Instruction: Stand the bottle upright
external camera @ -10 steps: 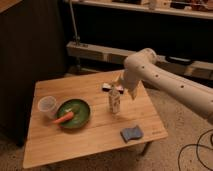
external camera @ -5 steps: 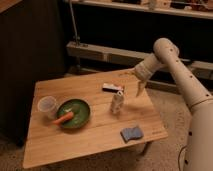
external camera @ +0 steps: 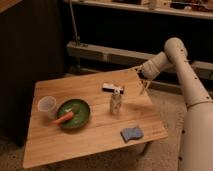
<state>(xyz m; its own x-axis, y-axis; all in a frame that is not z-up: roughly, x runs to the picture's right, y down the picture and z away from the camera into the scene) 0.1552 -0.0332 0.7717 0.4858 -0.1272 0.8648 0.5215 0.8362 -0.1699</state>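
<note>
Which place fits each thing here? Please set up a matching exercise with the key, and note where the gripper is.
Things:
1. bottle
2. blue sponge
3. clear cup
4. carrot

Places:
A. in the green bowl
B. left side of the table, beside the bowl
C. upright near the table's middle
D. near the front right corner

Pairs: 1-C, 2-D, 3-B, 4-A

The gripper hangs over the table's right edge, apart from the bottle.
</note>
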